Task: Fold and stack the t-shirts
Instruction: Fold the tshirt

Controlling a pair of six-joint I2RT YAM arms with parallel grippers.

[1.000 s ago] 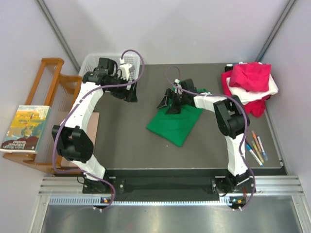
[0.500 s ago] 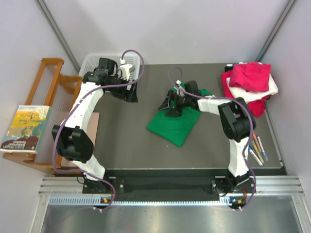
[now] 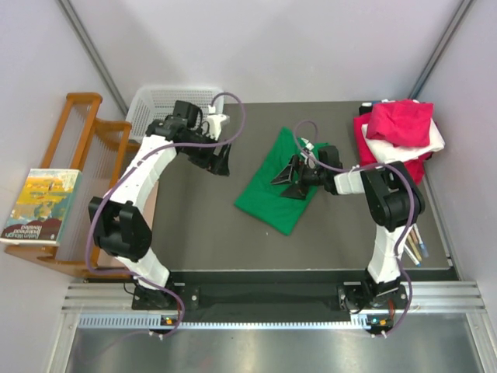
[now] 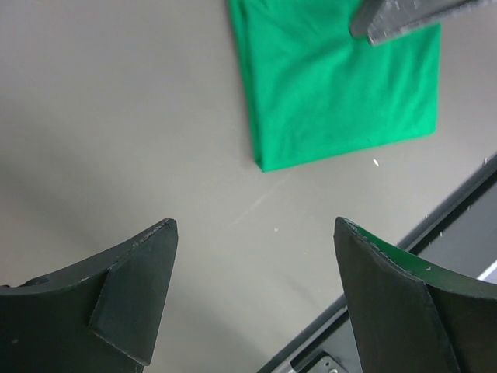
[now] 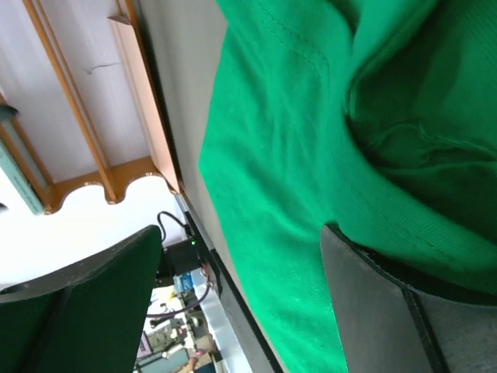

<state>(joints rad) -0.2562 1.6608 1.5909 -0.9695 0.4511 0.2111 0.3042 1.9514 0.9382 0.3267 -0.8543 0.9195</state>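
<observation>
Dark grey worktop (image 3: 194, 233). Centre: green t-shirt (image 3: 268, 198), part-folded. On it, right gripper (image 3: 290, 172), jaws spread, holding nothing. Just left, left gripper (image 3: 221, 161), jaws spread over worktop. Fold under way, I judge; next needs a pinched free edge. Far right: other t-shirts (image 3: 400, 128) heaped.

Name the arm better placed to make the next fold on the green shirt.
Right. Its end effector sits directly over the green shirt, open, with cloth bunched against one finger. The left end effector hangs open above the table, beside the shirt.
</observation>
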